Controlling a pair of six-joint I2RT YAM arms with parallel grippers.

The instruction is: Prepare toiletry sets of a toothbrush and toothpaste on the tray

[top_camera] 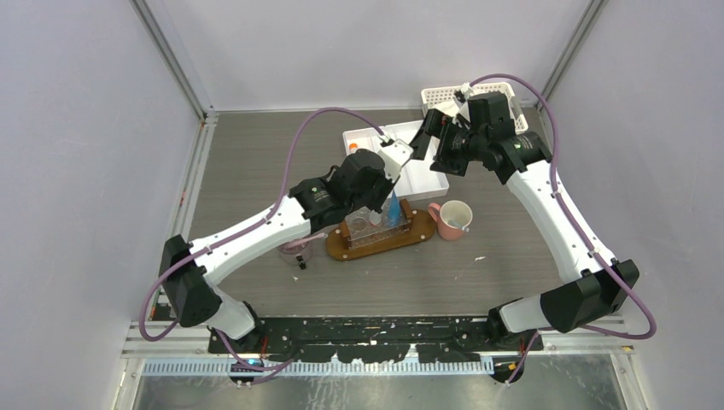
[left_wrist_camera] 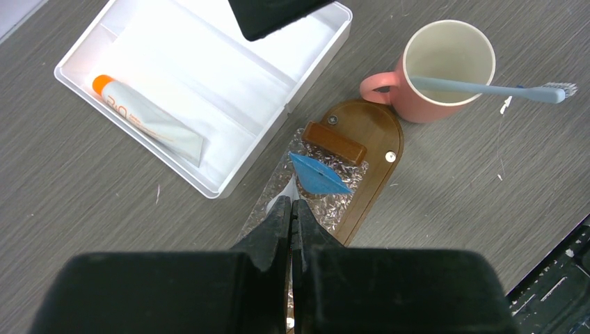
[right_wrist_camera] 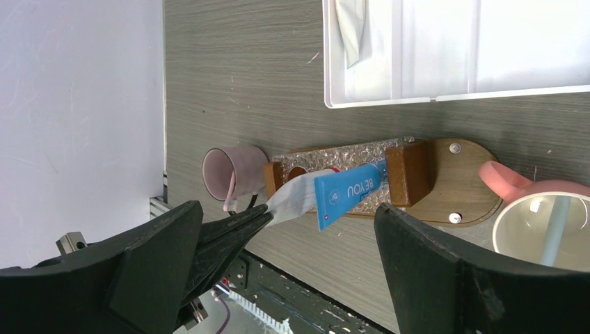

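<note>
Pinching a white-grey toothpaste tube over the tray, left pincer, right pincer spread wide

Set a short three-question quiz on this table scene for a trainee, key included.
1. True or false: the right end effector is shut on a toothbrush.
2. What does the left end effector grip? A) a white toothpaste tube B) a mug C) the basket
3. Fill in: the orange-capped tube lies in the white ___.

Key: 1 false, it is open and holds nothing. 2 A. 3 tray, meaning the white divided tray.
</note>
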